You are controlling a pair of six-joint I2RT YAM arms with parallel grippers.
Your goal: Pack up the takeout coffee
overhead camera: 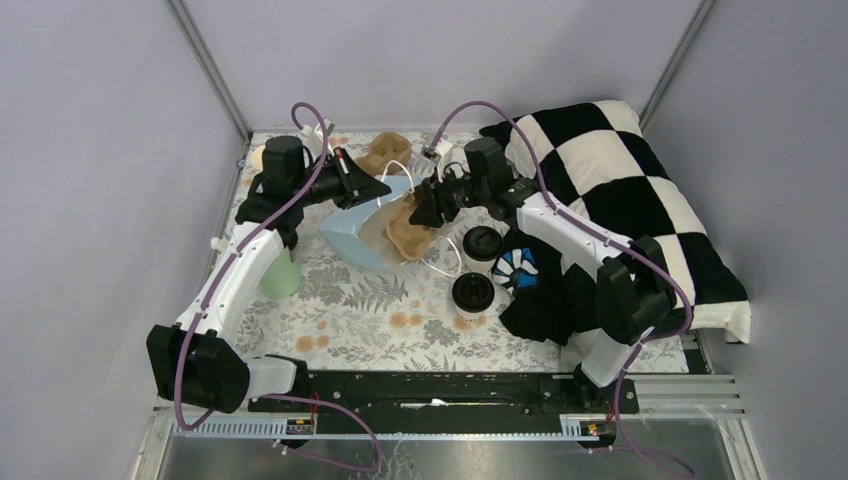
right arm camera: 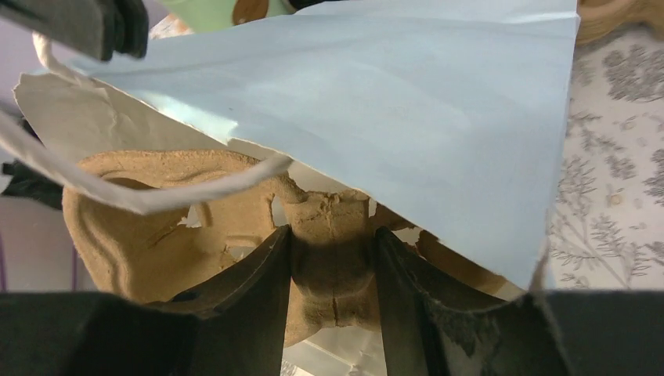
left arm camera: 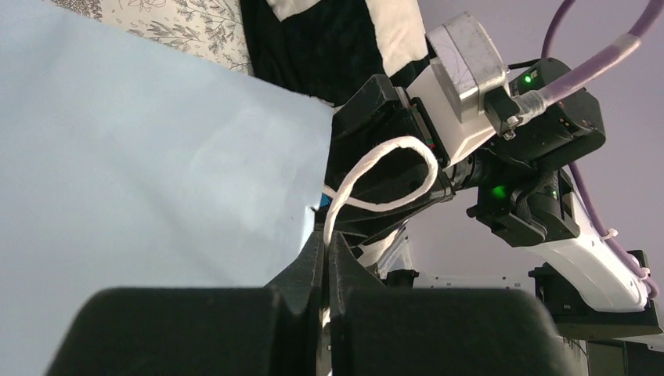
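Note:
Two white coffee cups with black lids (overhead camera: pixel 482 243) (overhead camera: pixel 472 292) stand on the floral table, right of the bag, held by neither gripper. The light blue paper bag (overhead camera: pixel 352 235) lies tilted open at the table's middle; it also fills the left wrist view (left arm camera: pixel 141 157). My left gripper (overhead camera: pixel 385 190) (left arm camera: pixel 327 235) is shut on the bag's white cord handle (left arm camera: pixel 384 176). My right gripper (overhead camera: pixel 412 215) (right arm camera: pixel 333 235) is shut on the centre ridge of a brown pulp cup carrier (right arm camera: pixel 156 227), which sits at the bag's mouth under the blue flap (right arm camera: pixel 391 102).
A second brown carrier (overhead camera: pixel 385 150) lies at the back. A mint-green cup (overhead camera: pixel 281 275) stands beside the left arm. A black-and-white checkered cushion (overhead camera: pixel 620 190) fills the right side, with a blue-and-white object (overhead camera: pixel 517 267) at its edge near the cups.

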